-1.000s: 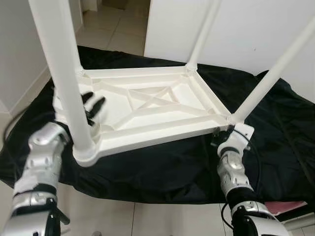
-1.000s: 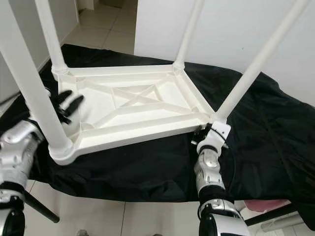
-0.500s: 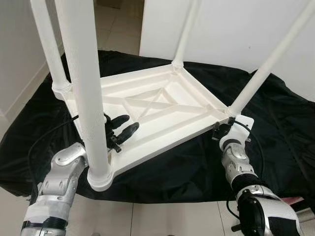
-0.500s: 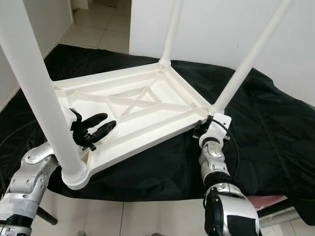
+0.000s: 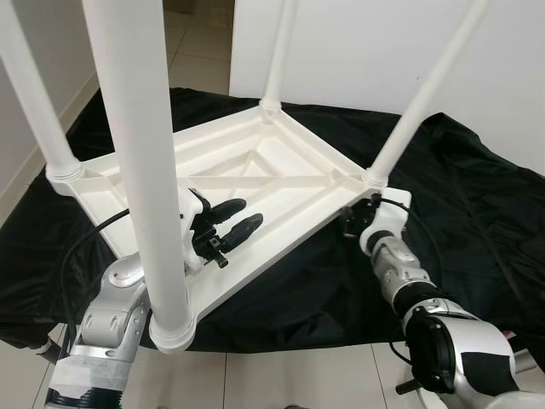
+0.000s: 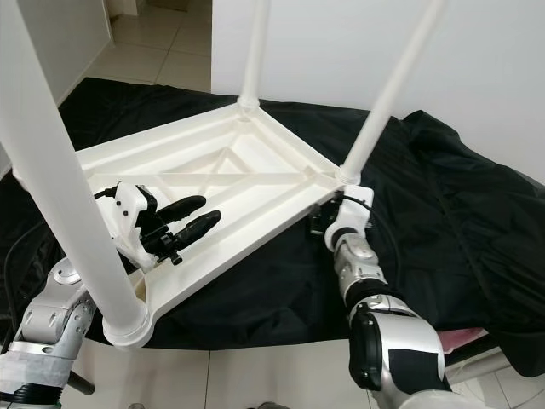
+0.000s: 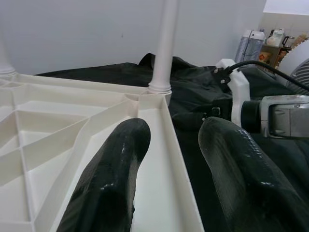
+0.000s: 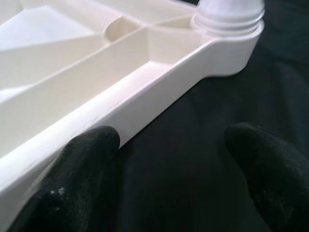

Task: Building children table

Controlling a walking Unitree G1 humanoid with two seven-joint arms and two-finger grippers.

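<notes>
A white plastic children's table lies upside down on a black cloth, with its legs pointing up. The nearest leg rises close in front of me, and another leg stands at the right corner. My left gripper is open just right of the nearest leg. In the left wrist view the table's rim runs between its fingers. My right gripper is open at the right corner. One of its fingers rests against the outside of the rim, below the leg socket.
The cloth covers a low surface whose front edge is close to me, with tiled floor below it. A white wall stands right behind the table, and a doorway opens at the back left. Something pink pokes out under the cloth at the right.
The table has turned on the cloth, swinging its nearest corner toward the front edge. My left gripper came nearer the front with the turning table, over the rim. My right gripper stayed at the right corner.
</notes>
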